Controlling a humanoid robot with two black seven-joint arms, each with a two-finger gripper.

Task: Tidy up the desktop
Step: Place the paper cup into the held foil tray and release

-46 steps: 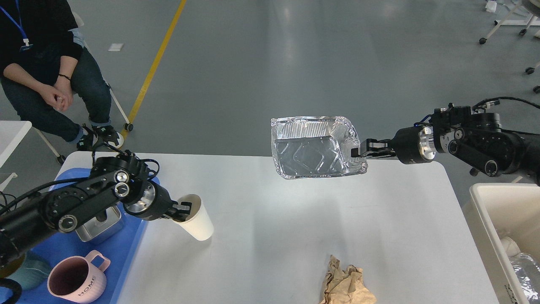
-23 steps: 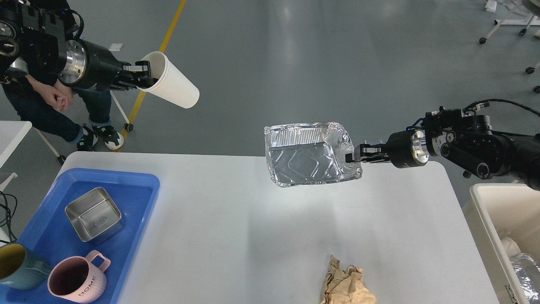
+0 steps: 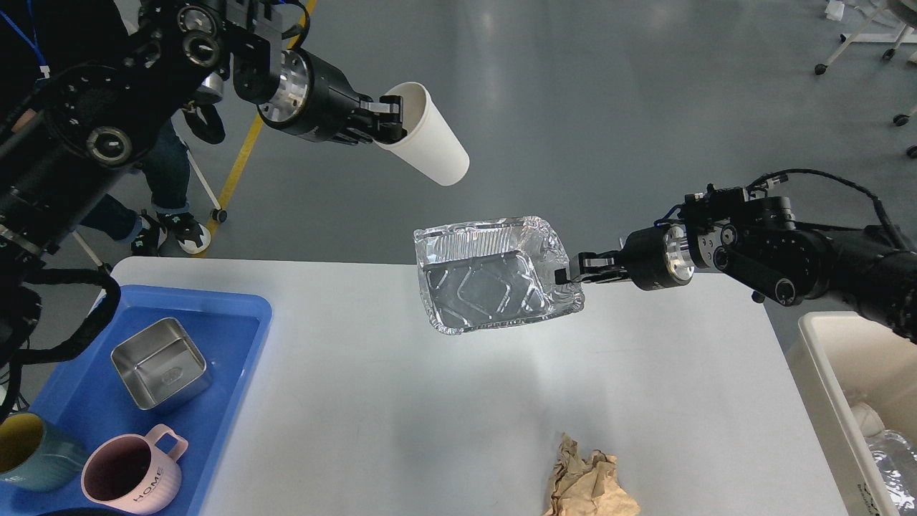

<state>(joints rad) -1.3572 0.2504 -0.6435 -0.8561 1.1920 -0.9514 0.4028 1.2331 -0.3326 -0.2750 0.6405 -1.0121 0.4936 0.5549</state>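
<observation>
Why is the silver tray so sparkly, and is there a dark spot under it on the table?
In the head view, the crinkled foil tray bounces overhead light, giving bright glints; a faint soft shadow lies on the desktop below it; the floor shows pale light streaks; everything looks sharp, though edges bend slightly like a wide lens.

The tabletop point(image 3: 401, 416) is lying bare through its middle. A blue tray point(image 3: 236, 337) is crowding its left edge, crumpled brown paper point(image 3: 589, 487) is sitting near the front, and a foil tray point(image 3: 491, 285) is hanging over the far edge.

Tray point(image 3: 236, 337) left on desktop point(image 3: 430, 416), bin point(image 3: 824, 358) right, crumpled paper point(image 3: 589, 487) front
</observation>
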